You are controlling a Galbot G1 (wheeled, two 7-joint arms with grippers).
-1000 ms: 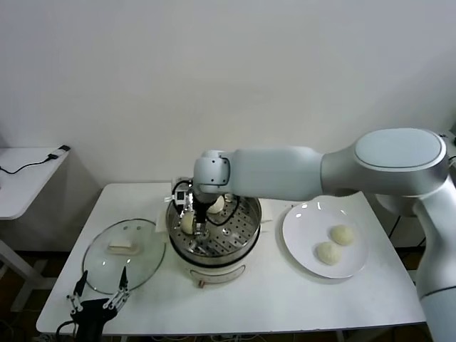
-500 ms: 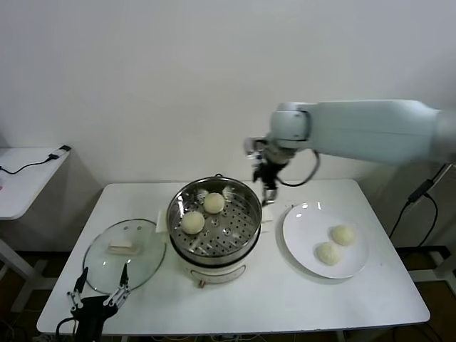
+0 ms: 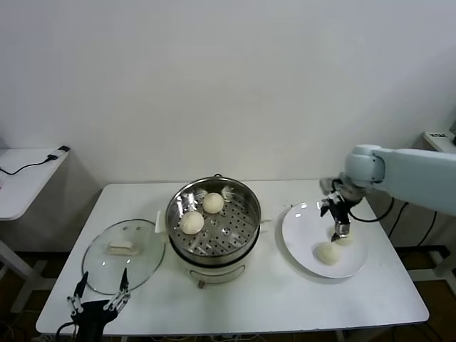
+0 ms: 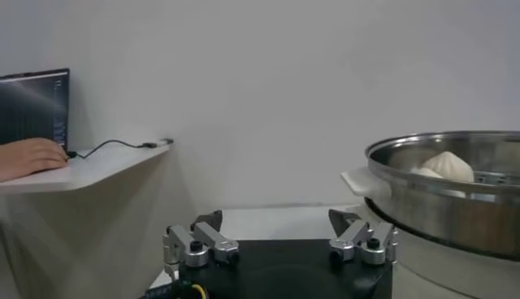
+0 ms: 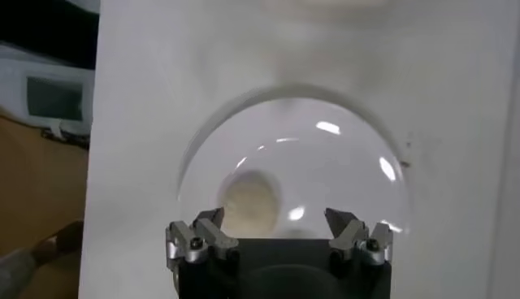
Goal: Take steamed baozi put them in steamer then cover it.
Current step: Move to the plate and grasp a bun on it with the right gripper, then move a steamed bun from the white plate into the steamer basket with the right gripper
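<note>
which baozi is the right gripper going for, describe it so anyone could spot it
Start at the white table and find the flat white plate right of the steamer. Two baozi sit on it; the target baozi is the nearer one, in plain view below the right gripper, whose fingers are open. Its neighbour lies farther from the front edge, partly hidden by the gripper.

We see a white surface (image 3: pixel 285 299) under everything. The steamer (image 3: pixel 214 226) is shiny stainless steel, its tray dotted with small holes, on a white base. Its two baozi (image 3: pixel 201 212) are cream-white, like the pair on the white plate (image 3: pixel 306 242). The clear glass lid (image 3: pixel 125 254) carries a cream handle. Both pincers are silver-and-black.
</note>
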